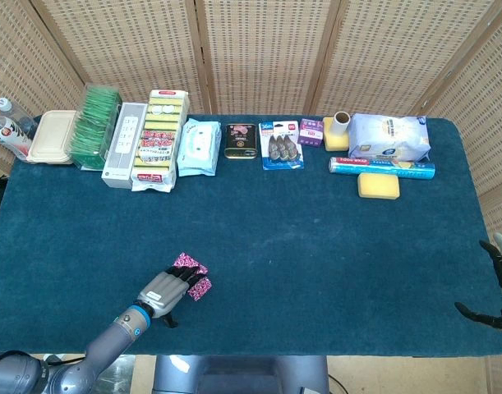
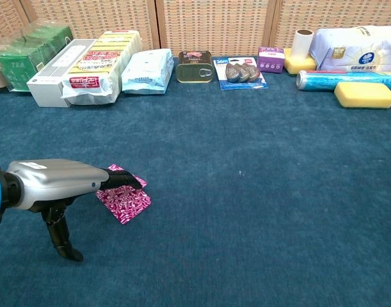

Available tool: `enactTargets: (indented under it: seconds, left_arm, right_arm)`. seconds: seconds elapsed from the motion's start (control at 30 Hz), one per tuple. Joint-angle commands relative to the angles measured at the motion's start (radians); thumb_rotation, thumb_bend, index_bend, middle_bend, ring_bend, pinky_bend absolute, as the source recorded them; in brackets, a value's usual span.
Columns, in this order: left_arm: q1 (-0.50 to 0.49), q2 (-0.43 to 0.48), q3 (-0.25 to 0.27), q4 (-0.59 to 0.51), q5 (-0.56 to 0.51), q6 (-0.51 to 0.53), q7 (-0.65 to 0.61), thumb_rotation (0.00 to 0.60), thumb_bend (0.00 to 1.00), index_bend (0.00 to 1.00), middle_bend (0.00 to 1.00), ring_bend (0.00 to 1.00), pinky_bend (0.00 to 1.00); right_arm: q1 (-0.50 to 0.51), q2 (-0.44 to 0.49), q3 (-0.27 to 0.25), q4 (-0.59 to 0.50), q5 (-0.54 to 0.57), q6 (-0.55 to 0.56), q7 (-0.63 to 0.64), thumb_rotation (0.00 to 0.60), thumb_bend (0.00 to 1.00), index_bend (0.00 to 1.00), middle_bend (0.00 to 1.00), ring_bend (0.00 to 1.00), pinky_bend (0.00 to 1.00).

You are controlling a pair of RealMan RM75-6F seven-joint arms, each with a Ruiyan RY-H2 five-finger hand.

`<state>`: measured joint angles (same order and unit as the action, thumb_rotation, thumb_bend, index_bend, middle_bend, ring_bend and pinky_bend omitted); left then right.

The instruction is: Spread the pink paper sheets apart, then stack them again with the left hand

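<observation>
The pink patterned paper sheets (image 1: 202, 287) lie near the table's front left, on the blue cloth. My left hand (image 1: 163, 290) reaches over them from the front left, its dark fingers laid flat across their middle. In the chest view the left hand (image 2: 54, 181) covers the far-left part of the paper sheets (image 2: 128, 202), with the thumb hanging down to the cloth. A pink corner shows on either side of the fingers. How many sheets there are I cannot tell. My right hand (image 1: 497, 289) hovers at the table's right front edge, fingers apart and holding nothing.
A row of packaged goods lines the back: green tea boxes (image 1: 94, 127), a white box (image 1: 123, 144), wet wipes (image 1: 198, 147), a tin (image 1: 240, 140), a foil roll (image 1: 382, 167) and a yellow sponge (image 1: 377, 186). The blue table cloth (image 1: 316, 254) spans the middle.
</observation>
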<state>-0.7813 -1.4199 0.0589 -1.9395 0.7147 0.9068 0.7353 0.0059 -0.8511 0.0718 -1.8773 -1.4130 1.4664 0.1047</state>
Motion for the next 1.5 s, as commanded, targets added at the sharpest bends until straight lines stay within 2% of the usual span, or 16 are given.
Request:
enactTargets:
  seconds: [0.03,0.77,0.97,1.17,1.3,1.5]
  left_arm:
    - [0.0,0.012,0.009,0.007,0.002,0.004,-0.019,0.6,0.08,0.0,0.0,0.0,0.08]
    - [0.091,0.136,0.072,0.087,0.14,-0.016,-0.261,0.6,0.08,0.0,0.0,0.0,0.08]
    - [0.102,0.158,0.07,0.086,0.161,-0.024,-0.299,0.6,0.08,0.0,0.0,0.0,0.08]
    - [0.115,0.192,0.058,0.032,0.261,-0.008,-0.34,0.6,0.08,0.0,0.0,0.0,0.08]
    - [0.105,0.184,0.053,0.014,0.274,-0.013,-0.32,0.6,0.08,0.0,0.0,0.0,0.08]
    - [0.076,0.119,0.041,0.039,0.224,-0.039,-0.282,0.6,0.08,0.0,0.0,0.0,0.08]
  right_arm:
    - [0.0,-0.003,-0.001,0.0,0.0,0.0,-0.002,0.6,0.0,0.08,0.0,0.0,0.01]
    - [-0.007,-0.006,0.004,-0.01,0.011,0.018,-0.018,0.6,0.0,0.08,0.0,0.0,0.01]
    - [-0.008,-0.005,0.003,-0.012,0.01,0.019,-0.018,0.6,0.0,0.08,0.0,0.0,0.01]
    - [-0.008,-0.005,0.003,-0.012,0.01,0.017,-0.014,0.6,0.0,0.08,0.0,0.0,0.01]
    - [-0.007,-0.004,0.003,-0.012,0.01,0.015,-0.013,0.6,0.0,0.08,0.0,0.0,0.01]
    - [-0.006,-0.002,0.005,-0.012,0.012,0.015,-0.009,0.6,0.0,0.08,0.0,0.0,0.0]
